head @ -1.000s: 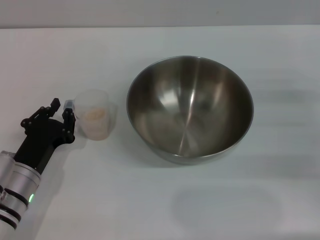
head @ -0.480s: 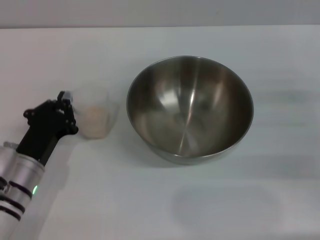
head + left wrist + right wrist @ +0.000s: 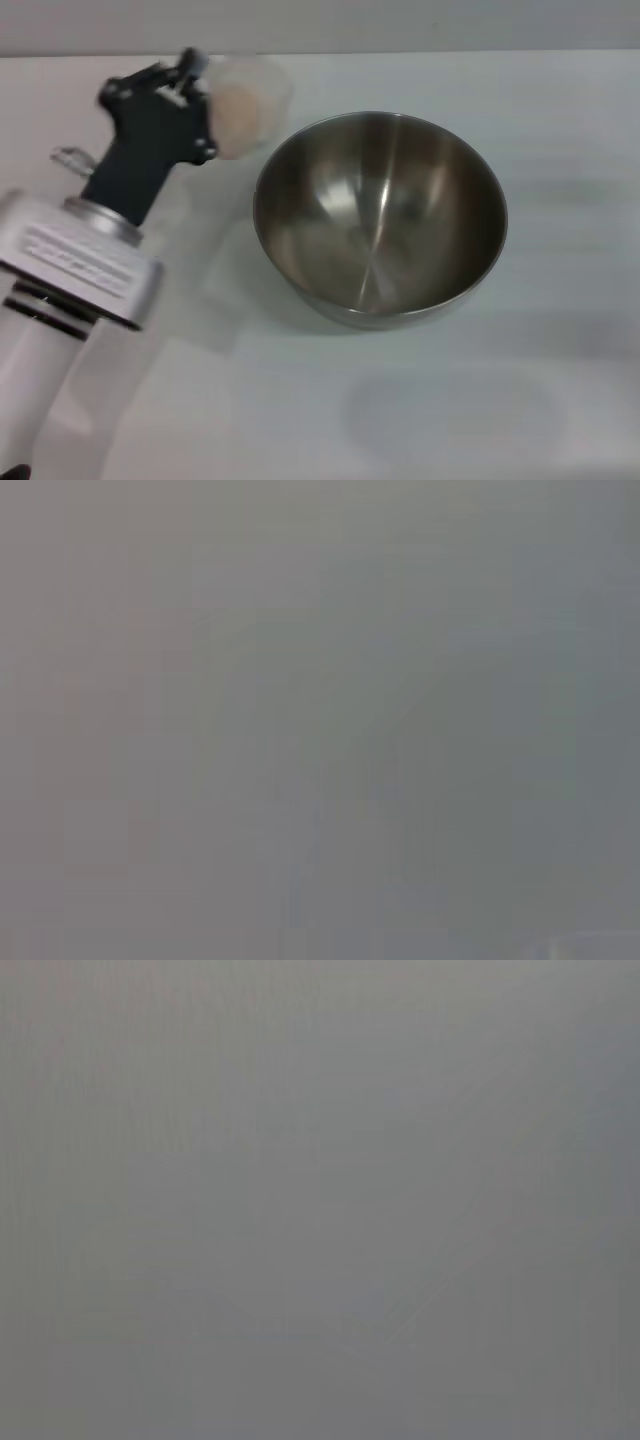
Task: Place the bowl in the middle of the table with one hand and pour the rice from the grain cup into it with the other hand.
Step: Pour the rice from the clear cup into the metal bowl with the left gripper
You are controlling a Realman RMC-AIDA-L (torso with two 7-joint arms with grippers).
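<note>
head view alone shows left pincer (image 3: 190,100) holding grain cup (image 3: 243,103).

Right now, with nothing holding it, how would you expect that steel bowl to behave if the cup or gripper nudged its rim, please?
The bowl would probably rock or slide: its rounded sides curve down to a small base on the smooth table. It looks thin-walled and empty, so likely light for its width. The left gripper, holding the grain cup, is close to its rim.

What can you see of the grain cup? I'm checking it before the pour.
The grain cup is small, clear, slightly frosted plastic, holding pale beige rice. The left tool grips it, lifted off the table, beside the bowl's far-left rim, not yet over it. Its tilt is unclear.
</note>
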